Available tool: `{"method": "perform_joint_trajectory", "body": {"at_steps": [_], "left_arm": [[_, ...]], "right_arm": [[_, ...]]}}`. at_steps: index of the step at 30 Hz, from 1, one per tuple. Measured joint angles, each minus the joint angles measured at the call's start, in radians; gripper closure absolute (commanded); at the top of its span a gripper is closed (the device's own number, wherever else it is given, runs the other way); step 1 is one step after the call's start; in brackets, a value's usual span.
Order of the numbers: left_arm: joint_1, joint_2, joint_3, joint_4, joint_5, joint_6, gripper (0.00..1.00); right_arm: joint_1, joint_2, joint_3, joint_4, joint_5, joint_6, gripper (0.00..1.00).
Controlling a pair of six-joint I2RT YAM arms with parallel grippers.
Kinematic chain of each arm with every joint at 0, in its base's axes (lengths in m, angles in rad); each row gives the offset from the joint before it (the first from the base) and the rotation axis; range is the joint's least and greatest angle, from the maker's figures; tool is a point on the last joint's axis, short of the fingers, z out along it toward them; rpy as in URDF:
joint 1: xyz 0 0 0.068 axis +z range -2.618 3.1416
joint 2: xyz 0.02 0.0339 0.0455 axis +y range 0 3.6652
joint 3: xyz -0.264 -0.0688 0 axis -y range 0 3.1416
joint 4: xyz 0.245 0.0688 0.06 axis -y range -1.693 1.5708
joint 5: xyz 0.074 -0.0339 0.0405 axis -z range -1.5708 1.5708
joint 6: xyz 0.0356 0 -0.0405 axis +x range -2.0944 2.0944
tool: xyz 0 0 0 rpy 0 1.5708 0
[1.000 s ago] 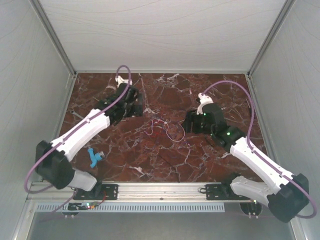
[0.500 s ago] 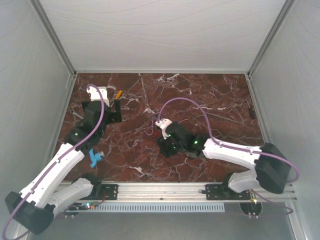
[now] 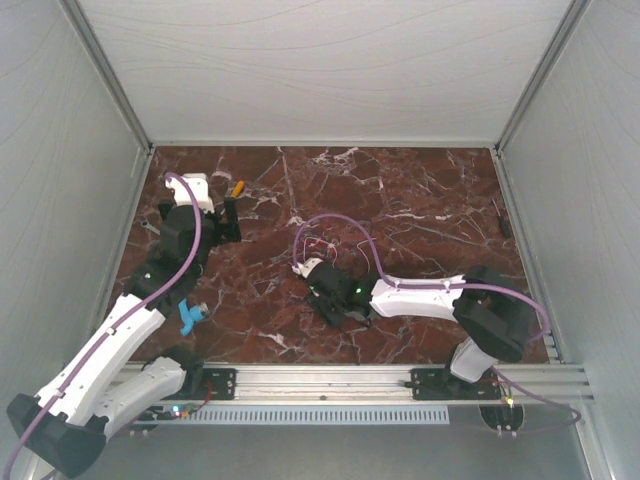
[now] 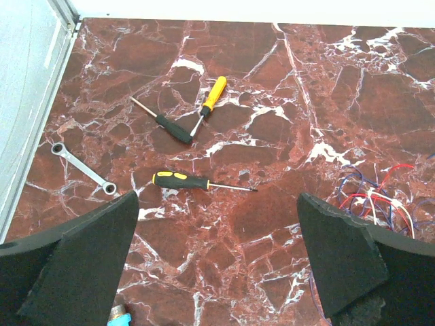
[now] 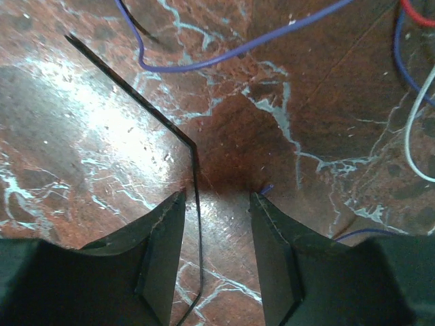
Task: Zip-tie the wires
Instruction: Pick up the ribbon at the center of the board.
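The wires (image 3: 322, 246) are a loose tangle of thin red, blue-purple and whitish loops on the marble, also at the right edge of the left wrist view (image 4: 378, 202). My right gripper (image 3: 318, 288) is down at the table just in front of them. Its jaws (image 5: 217, 198) stand narrowly open. A thin black zip tie (image 5: 136, 97) runs between them along the left finger (image 5: 163, 251). A blue strand (image 5: 238, 47) lies beyond the fingertips. My left gripper (image 3: 222, 222) hovers at the left, wide open and empty (image 4: 217, 261).
Below my left gripper lie a yellow-handled screwdriver (image 4: 213, 94), a black one (image 4: 167, 127), a black-and-yellow one (image 4: 181, 180) and a small wrench (image 4: 80, 165). A blue part (image 3: 188, 316) lies near the left arm. Enclosure walls close in on both sides.
My right arm has swung left and down to the table beside the wires, and its jaws have narrowed. My left arm has pulled back from the middle toward the left.
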Motion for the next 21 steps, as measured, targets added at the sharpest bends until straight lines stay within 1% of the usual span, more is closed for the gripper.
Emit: {"method": "perform_joint_trajectory", "body": {"at_steps": [3, 5, 7, 13, 14, 21], "left_arm": [[0.001, 0.0, 0.0, 0.0, 0.005, 0.0, 0.01], [0.001, 0.0, 0.0, 0.0, 0.008, 0.0, 0.01], [0.001, 0.001, 0.0, 0.0, 0.011, 0.0, 0.01], [0.007, 0.007, -0.001, 0.0, 0.021, 0.003, 0.01], [0.007, 0.008, -0.002, 0.001, 0.021, 0.003, 0.01], [0.012, 0.01, -0.005, 0.001, 0.026, 0.006, 0.01]], "right_arm": [[0.01, 0.021, 0.002, -0.006, 0.013, 0.001, 0.69], [0.013, 0.028, 0.004, -0.006, 0.014, 0.005, 0.76], [0.013, 0.035, 0.01, -0.006, 0.014, 0.006, 0.79], [0.015, 0.04, 0.013, -0.004, 0.013, 0.009, 0.99], [0.016, 0.041, 0.014, -0.003, 0.014, 0.009, 1.0], [0.035, 0.056, 0.031, -0.012, 0.045, 0.009, 1.0]]}}
